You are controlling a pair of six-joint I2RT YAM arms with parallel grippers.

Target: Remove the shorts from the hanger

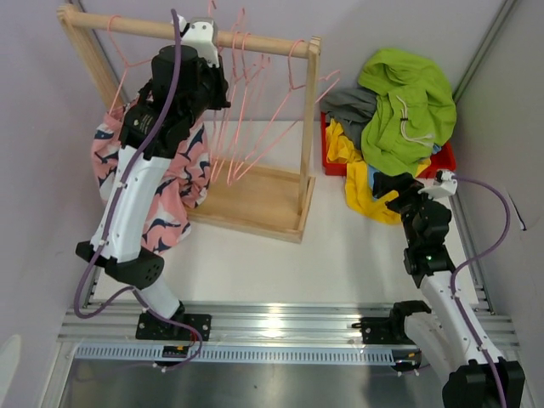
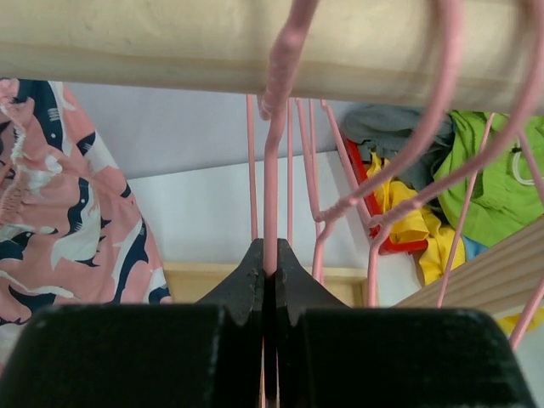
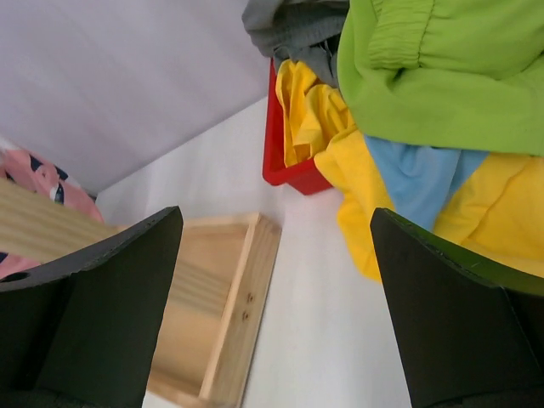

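Observation:
The pink shorts with the navy-and-white pattern hang at the left end of the wooden rack and also show in the left wrist view. My left gripper is up by the rod, shut on the neck of a pink wire hanger. I cannot tell whether that hanger carries the shorts. The lime green shorts, yellow shorts and grey shorts lie heaped on a red bin. The light blue shorts peek out under the green. My right gripper is open and empty beside the pile.
The rack's rod carries several empty pink hangers over its wooden base tray. The right post stands close to the bin. White tabletop lies between the rack and my right arm.

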